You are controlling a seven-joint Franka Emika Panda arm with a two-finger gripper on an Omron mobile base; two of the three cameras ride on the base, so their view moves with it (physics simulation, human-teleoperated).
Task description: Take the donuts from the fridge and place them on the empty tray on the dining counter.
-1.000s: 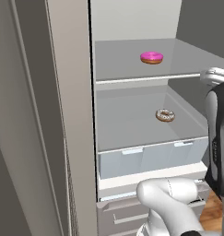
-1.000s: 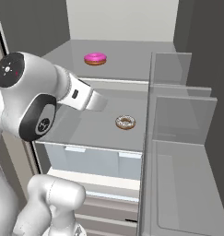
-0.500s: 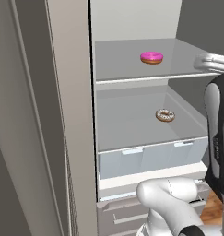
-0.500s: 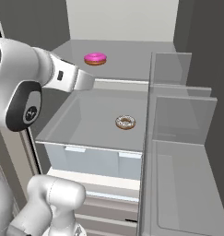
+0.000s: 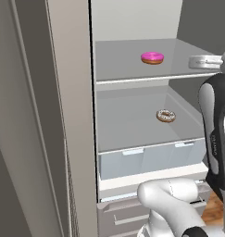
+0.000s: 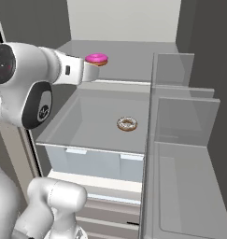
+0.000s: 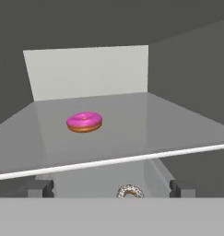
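Inside the open fridge point(image 5: 132, 28), grey walls enclose two grey shelves, an upper shelf point(image 5: 118, 65) and a lower shelf point(image 5: 128, 125), above two pale drawers point(image 5: 146, 159). Door bins point(image 6: 185, 154) of clear plastic stand at 3 o'clock in the right base view. End effector point(image 7: 111, 188): fingers spread fully wide, holding nothing, touching nothing, level with the upper shelf's front edge. Two donuts: the pink donut point(image 7: 85, 121) lies on the upper shelf at 11 o'clock from the end effector in the hand view; the speckled donut point(image 6: 127, 123) lies on the lower shelf.
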